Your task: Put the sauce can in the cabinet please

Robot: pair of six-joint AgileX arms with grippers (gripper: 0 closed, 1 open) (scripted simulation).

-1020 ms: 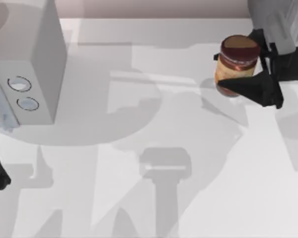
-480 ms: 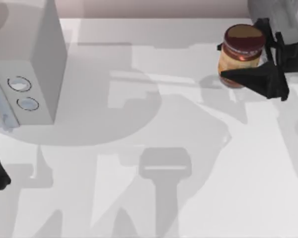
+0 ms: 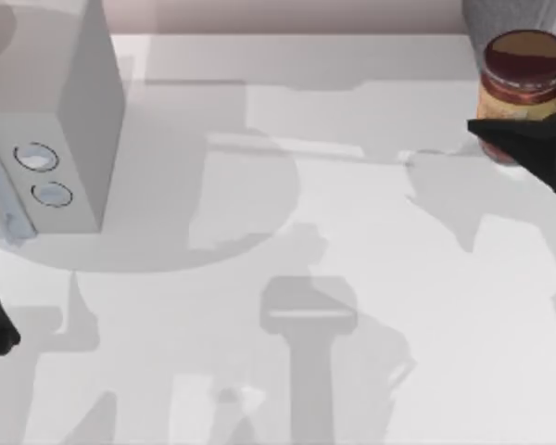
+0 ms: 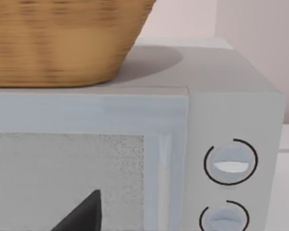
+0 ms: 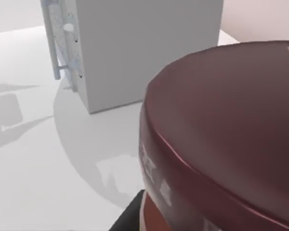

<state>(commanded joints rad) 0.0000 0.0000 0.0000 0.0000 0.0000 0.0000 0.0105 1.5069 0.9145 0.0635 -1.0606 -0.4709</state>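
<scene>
1. The sauce can (image 3: 524, 88) stands upright at the far right of the bench (image 3: 352, 278), its dark red-brown top (image 5: 231, 120) looming close in the right wrist view.
2. The right pincer (image 3: 528, 139) grips the can low on its label, one dark finger (image 3: 514, 139) across its near side; whether the can rests on the bench or hangs above it is hard to judge.
3. A grey box (image 5: 144, 48) with a handle (image 5: 62, 43) stands beyond the can, open bench between them.
4. Well apart, at the far left, stands that same grey box, with two dials (image 3: 46, 139), a wicker basket (image 4: 62, 43) on top.
5. The left pincer (image 4: 84, 214) points at that box's front; I cannot tell its opening.
</scene>
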